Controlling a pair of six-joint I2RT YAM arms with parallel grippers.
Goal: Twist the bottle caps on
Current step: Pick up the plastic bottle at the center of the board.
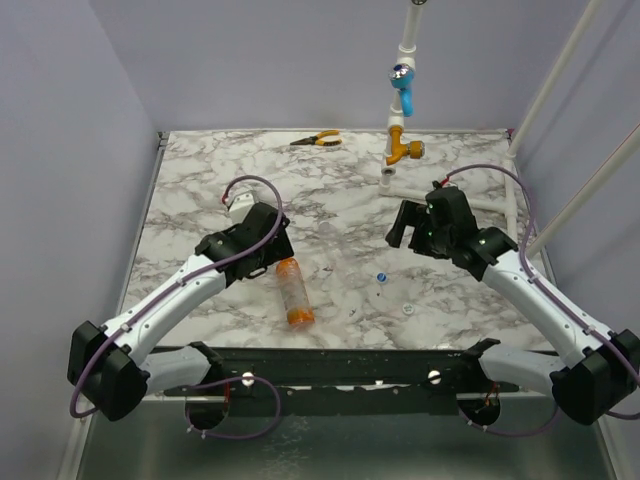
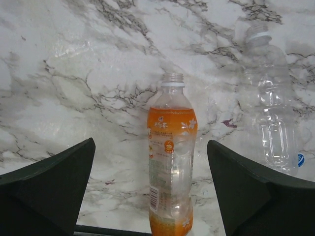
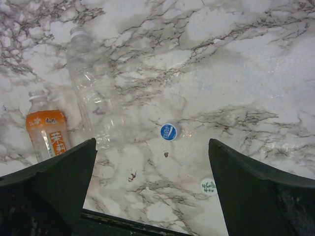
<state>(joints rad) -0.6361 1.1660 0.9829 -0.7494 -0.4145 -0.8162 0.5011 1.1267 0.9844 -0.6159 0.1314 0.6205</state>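
Jaws of the left gripper (image 2: 150, 142) stand wide apart, empty, above the uncapped slim clear plastic bottle with an orange label (image 2: 171, 162). The right gripper (image 3: 152, 140) gapes too, over the tiny blue round plastic cap (image 3: 168, 132) and whitish round plastic cap (image 3: 208, 186).

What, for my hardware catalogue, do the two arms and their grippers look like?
Both are alike: the left arm and right arm have white link shells, black joint housings and a thin purple cable looping alongside. The left gripper and right gripper each carry two dark, wedge-shaped fingers.
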